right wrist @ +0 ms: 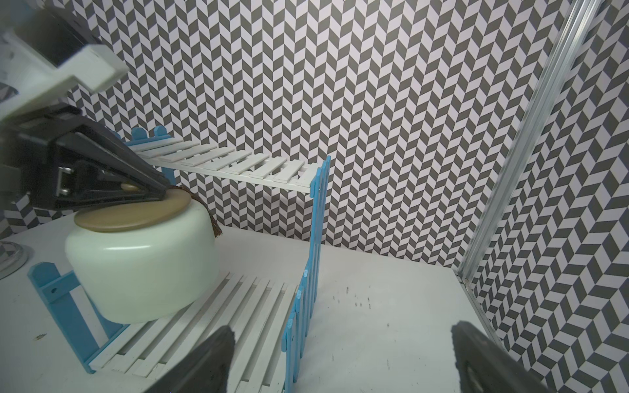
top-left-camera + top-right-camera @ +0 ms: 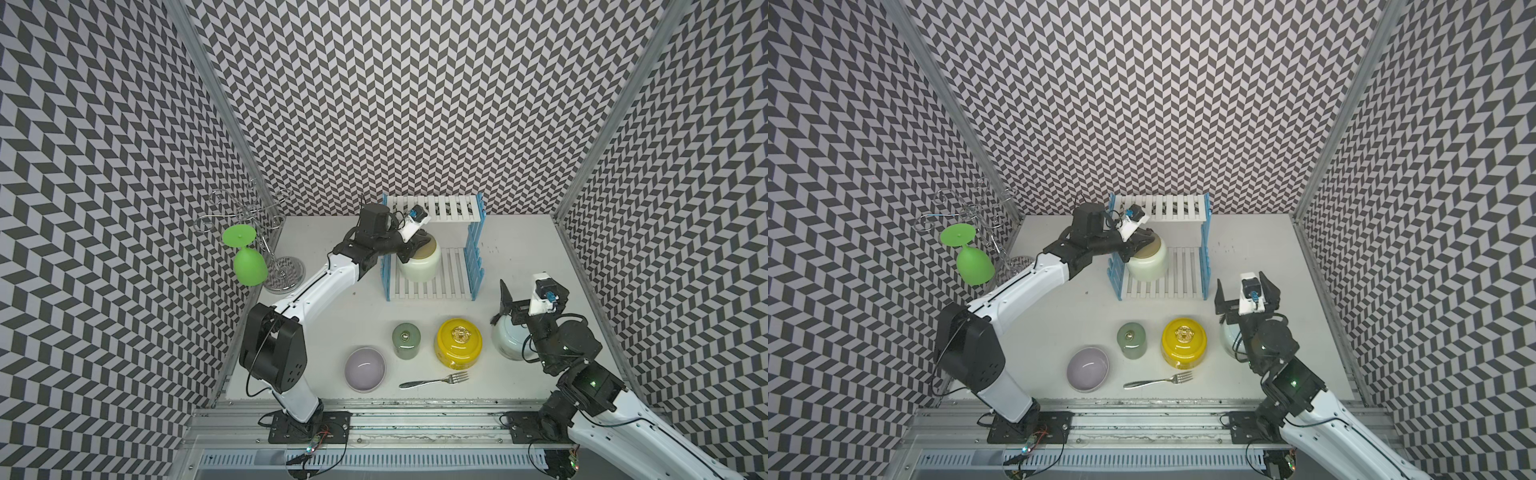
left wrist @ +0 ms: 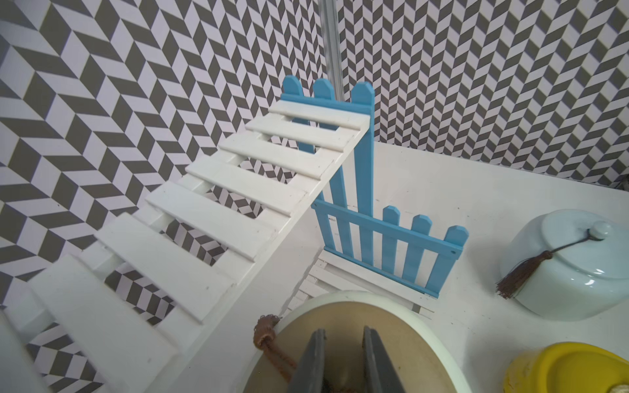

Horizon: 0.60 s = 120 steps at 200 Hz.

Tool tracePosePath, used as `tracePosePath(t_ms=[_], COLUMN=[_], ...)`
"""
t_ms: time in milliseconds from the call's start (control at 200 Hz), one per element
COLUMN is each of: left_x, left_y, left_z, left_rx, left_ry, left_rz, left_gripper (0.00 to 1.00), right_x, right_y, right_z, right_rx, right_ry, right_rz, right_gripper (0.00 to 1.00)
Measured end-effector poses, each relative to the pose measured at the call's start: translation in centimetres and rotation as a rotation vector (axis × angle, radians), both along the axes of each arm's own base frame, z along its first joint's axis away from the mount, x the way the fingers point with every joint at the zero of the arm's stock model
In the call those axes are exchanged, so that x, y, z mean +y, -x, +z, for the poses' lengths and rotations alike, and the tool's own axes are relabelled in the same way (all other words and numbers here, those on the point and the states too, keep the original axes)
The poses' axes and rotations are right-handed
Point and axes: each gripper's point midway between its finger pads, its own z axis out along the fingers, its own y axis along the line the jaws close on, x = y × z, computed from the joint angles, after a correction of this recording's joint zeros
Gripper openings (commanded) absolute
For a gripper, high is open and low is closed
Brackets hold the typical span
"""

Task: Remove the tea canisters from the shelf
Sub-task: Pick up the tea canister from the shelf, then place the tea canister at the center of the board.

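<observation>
Left jaws clamp cream canister point(image 2: 419, 270) knob point(image 1: 129, 186) — canister tilted in the air above lower shelf point(image 2: 454, 282).

light: bright, even | shadows: soft, faint | glare: cream canister point(image 1: 136, 258) sheen | edges: bowed | wrist foreground: blurred

Both top views look down from overhead; close wrist views share the shelf point(image 3: 238, 190)

cream canister point(image 2: 419, 268): tilted, held above shelf point(image 2: 453, 208) lower tier | yellow point(image 2: 458, 351), grey-green point(image 2: 406, 341), pale-blue point(image 2: 505, 338) canisters: upright outside
</observation>
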Motion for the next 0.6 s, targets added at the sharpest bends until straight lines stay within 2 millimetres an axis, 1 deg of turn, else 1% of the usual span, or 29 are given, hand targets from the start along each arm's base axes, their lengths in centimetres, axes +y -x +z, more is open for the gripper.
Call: tracePosePath(t_ms=[90, 185, 325, 466, 601], left_x=[0.2, 0.6, 1.8, 3.9, 6.8], left_y=[1.2, 2.6, 5.1, 7.5, 8.7], left_z=[1.0, 1.5, 2.5, 3.7, 5.2], left_rx=[0.001, 0.012, 0.031, 0.03, -0.002], left_ry=[-0.009, -0.029, -0.056, -0.081, -0.086], left_rz=[-0.029, -0.067, -0.114, -0.131, -0.094], left_gripper=[0.0, 0.0, 0.0, 0.0, 0.0], right_x=[0.0, 0.0, 0.0, 0.0, 0.1], right_y=[0.0, 0.0, -0.1, -0.2, -0.2], right_z=[0.0, -0.1, -0.2, -0.4, -0.5], right_rx=[0.001, 0.002, 0.005, 0.01, 0.013], right_ry=[0.0, 0.002, 0.006, 0.009, 0.014], right_rz=[0.0, 0.0, -0.002, -0.004, -0.004], right_gripper=[0.99, 1.0, 1.0, 1.0, 1.0])
